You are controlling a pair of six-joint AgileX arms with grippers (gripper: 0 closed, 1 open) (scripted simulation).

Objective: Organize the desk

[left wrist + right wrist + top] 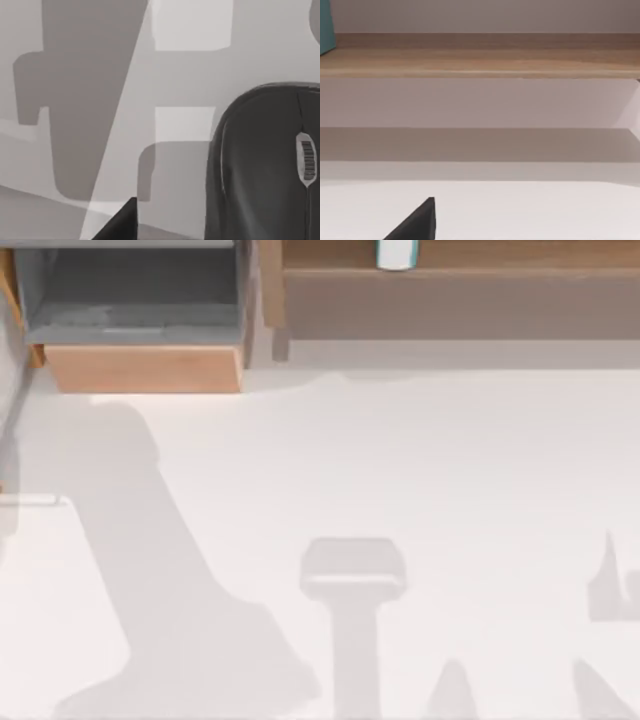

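The desk point(420, 460) is a broad white tabletop crossed by the grey shadows of my arms. Its light-wood drawer box point(145, 368) stands at the back left, pulled open, with a grey lining point(130, 300). The light-wood raised shelf point(470, 255) runs along the back right. In the left wrist view a black computer mouse point(265, 165) with a scroll wheel lies on the white top, close beside a dark tip of my left gripper point(122, 222). The right wrist view faces the shelf point(480, 60), with a dark tip of my right gripper point(417, 222) low over the tabletop.
A teal and white object point(397, 254) stands on the shelf near its left end, and its teal side point(326, 25) appears in the right wrist view. There is an open gap under the shelf point(480, 145). A wall borders the desk's left side point(8, 390).
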